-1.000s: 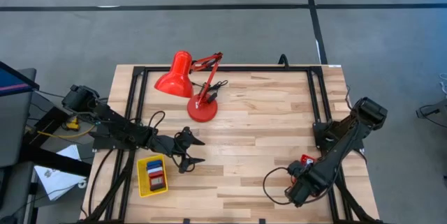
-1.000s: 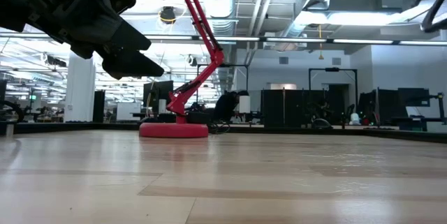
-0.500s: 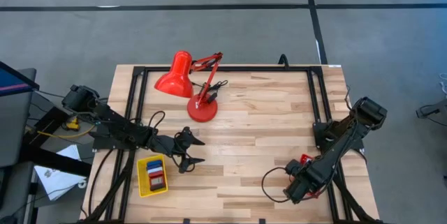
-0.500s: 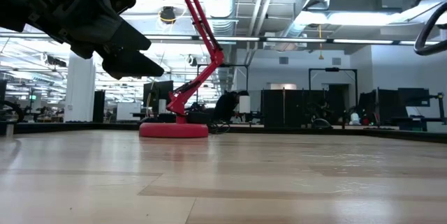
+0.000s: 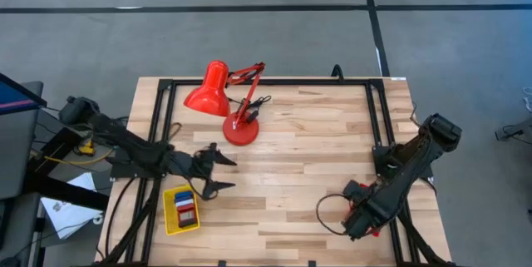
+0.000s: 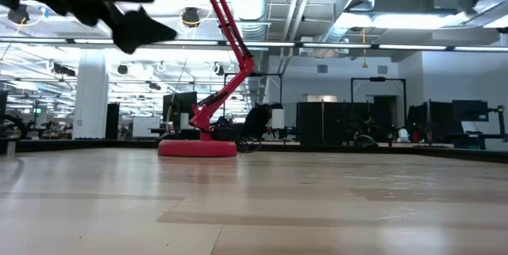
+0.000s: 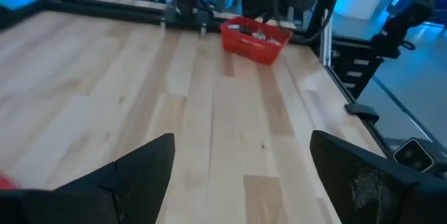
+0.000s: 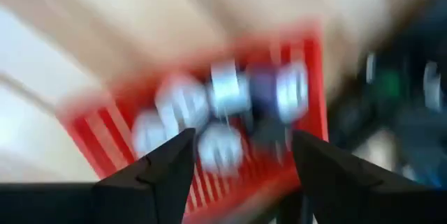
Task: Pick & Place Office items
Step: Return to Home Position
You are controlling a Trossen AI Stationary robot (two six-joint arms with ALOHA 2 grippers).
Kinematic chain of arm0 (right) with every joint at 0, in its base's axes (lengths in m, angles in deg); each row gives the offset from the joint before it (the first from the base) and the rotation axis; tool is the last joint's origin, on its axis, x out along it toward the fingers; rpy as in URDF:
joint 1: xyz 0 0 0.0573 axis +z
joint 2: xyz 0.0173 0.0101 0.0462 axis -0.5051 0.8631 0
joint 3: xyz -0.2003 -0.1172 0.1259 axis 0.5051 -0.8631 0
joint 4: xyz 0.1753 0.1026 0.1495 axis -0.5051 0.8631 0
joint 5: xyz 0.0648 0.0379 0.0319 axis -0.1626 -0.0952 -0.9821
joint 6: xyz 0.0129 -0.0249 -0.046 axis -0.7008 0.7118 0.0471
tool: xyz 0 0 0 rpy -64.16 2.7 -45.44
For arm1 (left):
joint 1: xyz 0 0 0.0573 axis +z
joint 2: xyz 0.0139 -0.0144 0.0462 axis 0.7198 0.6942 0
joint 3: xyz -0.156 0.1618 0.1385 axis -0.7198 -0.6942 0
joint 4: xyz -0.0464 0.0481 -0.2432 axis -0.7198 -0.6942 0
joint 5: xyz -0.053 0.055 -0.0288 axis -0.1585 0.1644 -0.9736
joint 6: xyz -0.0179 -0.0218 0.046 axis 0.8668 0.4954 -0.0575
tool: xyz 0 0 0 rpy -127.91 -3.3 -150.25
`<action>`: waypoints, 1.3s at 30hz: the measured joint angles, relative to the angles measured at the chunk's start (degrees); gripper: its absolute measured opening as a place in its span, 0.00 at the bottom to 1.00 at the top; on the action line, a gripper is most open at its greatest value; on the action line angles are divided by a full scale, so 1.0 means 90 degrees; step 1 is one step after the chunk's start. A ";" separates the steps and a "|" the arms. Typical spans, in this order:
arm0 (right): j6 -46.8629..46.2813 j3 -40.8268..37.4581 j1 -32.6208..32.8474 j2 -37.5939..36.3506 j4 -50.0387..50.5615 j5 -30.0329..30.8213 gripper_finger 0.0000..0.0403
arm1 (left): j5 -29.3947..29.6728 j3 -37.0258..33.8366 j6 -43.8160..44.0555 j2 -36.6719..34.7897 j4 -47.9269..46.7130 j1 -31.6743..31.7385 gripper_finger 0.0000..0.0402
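Wooden planking forms the table [image 5: 307,150], which carries a black frame at each side.

1. Left side. The yellow bin [image 5: 169,214] stands near the front-left corner. It holds several office items [image 5: 186,210]: blue, white and red pieces packed together.
2. The left gripper [image 5: 226,174] hangs just beside the yellow bin, above bare wood. Its jaws are spread wide and hold nothing.
3. Centre rear. The red lamp [image 5: 226,101] stands well apart from both bins.
4. Right side. The red bin [image 7: 255,31] sits at the front-right, largely hidden beneath the right arm in the high view. The right wrist view shows white and dark pieces lying inside it.
5. The right gripper [image 8: 241,139] hangs directly over the red bin, jaws apart and empty.

Handling note: the items appear small, light and rigid, probably with smooth plastic faces that may slip. Grip each across its narrow sides at mid-length, with modest force.

No loose item is visible on the table.
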 joint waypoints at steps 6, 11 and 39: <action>0.2136 -0.0509 -0.0622 -0.1088 -0.2704 0.2650 0.57 | 0.0488 -0.0002 -0.0297 -0.1558 -0.1378 0.0000 0.82; 0.4635 -0.1576 -0.1670 -0.2421 -0.4694 0.3197 0.57 | 0.0754 -0.0002 -0.0921 -0.2179 -0.1533 0.0020 0.82; 0.8834 -0.6360 -0.5836 -0.7503 -0.9497 0.0847 0.57 | 0.0986 -0.1392 -0.1545 -0.6681 -0.2637 0.1469 0.82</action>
